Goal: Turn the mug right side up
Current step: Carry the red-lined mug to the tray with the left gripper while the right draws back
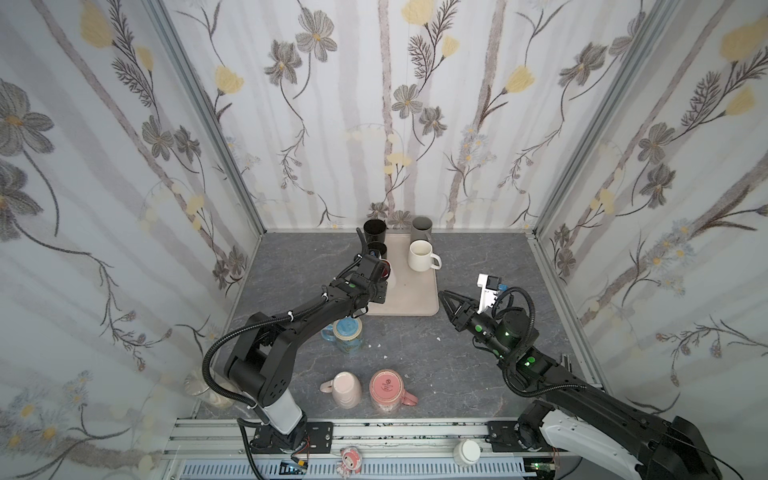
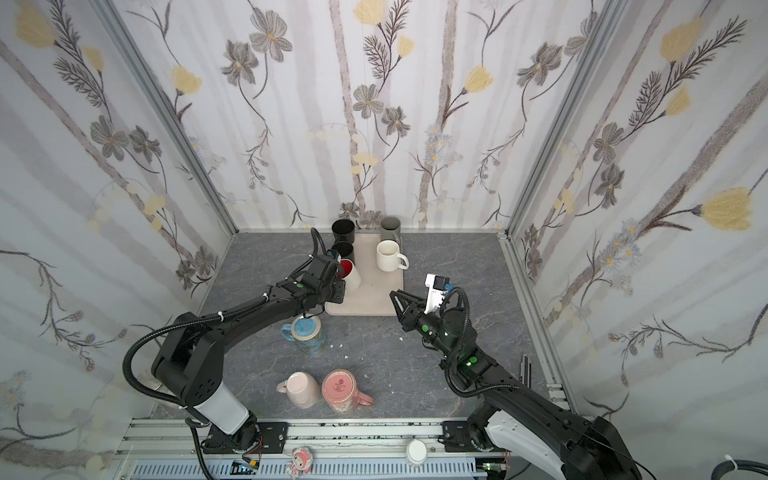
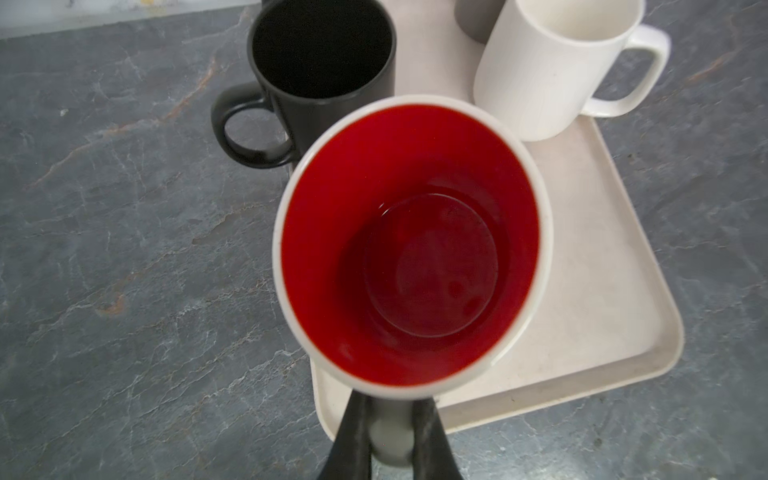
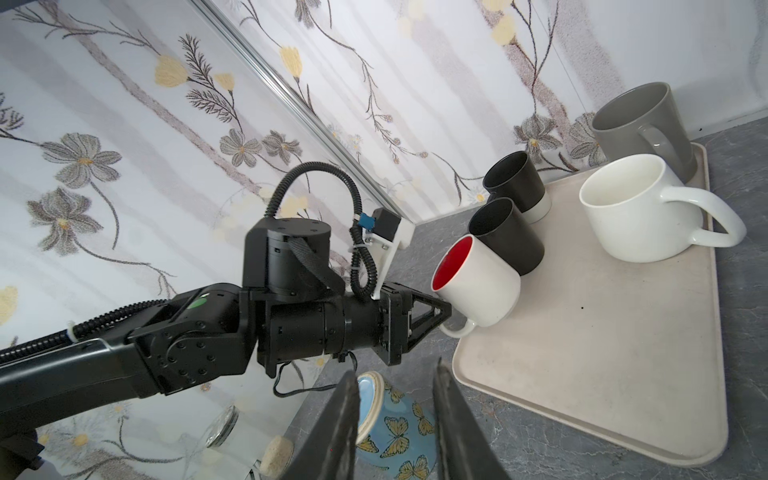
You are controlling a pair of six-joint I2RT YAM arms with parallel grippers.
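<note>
The left gripper (image 4: 444,313) is clamped on the handle (image 3: 390,436) of the mug (image 4: 482,282), the white one with a red inside. The mug sits at the left edge of the tray (image 1: 415,295) in both top views, just beside a black mug (image 3: 322,62). Its mouth already faces up, though it leans toward the arm; whether its base touches the tray I cannot tell.

The right gripper (image 1: 446,305) hangs by the tray's lower right corner in a top view, jaws partly apart and holding nothing.

As I judge it, the turn itself is nearly done. What is left is to bring the mug level, seat it flat on the tray and let go.

Lower in the top views, a blue mug (image 1: 347,334), a pale pink mug (image 1: 347,388) and a pink mug (image 1: 386,390) stand mouth down on the surface (image 1: 415,353), so more turning may follow.
</note>
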